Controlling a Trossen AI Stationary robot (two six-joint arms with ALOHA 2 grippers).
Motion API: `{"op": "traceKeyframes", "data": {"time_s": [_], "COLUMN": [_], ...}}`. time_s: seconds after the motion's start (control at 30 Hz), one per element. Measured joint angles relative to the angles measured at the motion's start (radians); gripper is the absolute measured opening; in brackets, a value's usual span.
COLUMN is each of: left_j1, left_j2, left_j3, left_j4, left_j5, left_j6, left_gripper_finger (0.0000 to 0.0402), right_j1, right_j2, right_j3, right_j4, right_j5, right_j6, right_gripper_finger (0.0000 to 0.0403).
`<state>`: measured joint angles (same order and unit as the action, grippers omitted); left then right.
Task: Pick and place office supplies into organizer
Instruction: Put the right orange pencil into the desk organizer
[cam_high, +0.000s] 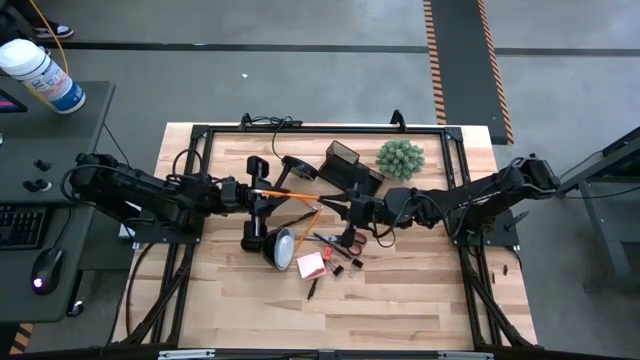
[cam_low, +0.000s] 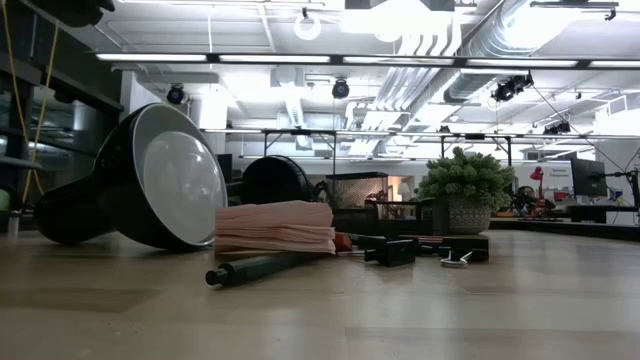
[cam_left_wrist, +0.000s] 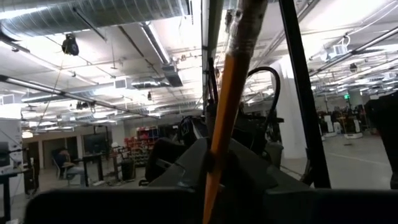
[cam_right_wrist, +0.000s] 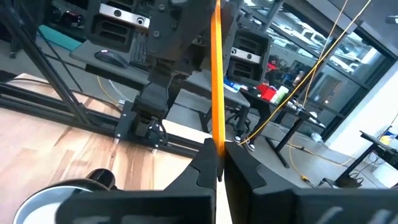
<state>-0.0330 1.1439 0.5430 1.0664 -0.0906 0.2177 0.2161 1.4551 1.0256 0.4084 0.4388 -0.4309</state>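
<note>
A yellow-orange pencil (cam_high: 273, 192) is gripped by the left tool (cam_high: 246, 192) above the tabletop (cam_high: 420, 300), beside the black desk lamp (cam_high: 275, 243). The same pencil (cam_right_wrist: 216, 74) is pinched in the right tool (cam_high: 352, 211), near the dark organizer (cam_high: 347, 165).

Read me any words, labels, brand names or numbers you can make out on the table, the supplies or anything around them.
No text is legible in any view.
White bottle, on the side desk: its blue label is too small to read.
Pink sticky-note pad: blank.
Organizer: no marking visible.
</note>
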Motion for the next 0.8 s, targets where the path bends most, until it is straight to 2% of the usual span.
{"op": "traceKeyframes", "data": {"time_s": [0.3, 0.5, 0.67, 0.8], "left_j1": [0.000, 0.001, 0.001, 0.031], "left_j2": [0.000, 0.000, 0.000, 0.000], "left_j3": [0.000, 0.000, 0.000, 0.000], "left_j4": [0.000, -0.002, -0.035, -0.058], "left_j5": [0.000, -0.007, -0.039, -0.046], "left_j6": [0.009, 0.009, 0.016, 0.009], "left_gripper_finger": [0.0006, 0.0012, 0.0005, 0.0005], "right_j1": [0.000, 0.000, 0.000, 0.009], "right_j2": [0.000, 0.000, -0.001, -0.002], "right_j3": [0.000, 0.000, 0.000, 0.000], "right_j4": [0.000, -0.008, -0.032, -0.049], "right_j5": [0.001, 0.016, 0.037, 0.100], "right_j6": [0.003, 0.016, 0.026, 0.024], "right_gripper_finger": [0.0001, 0.0002, 0.0049, 0.0095]}}
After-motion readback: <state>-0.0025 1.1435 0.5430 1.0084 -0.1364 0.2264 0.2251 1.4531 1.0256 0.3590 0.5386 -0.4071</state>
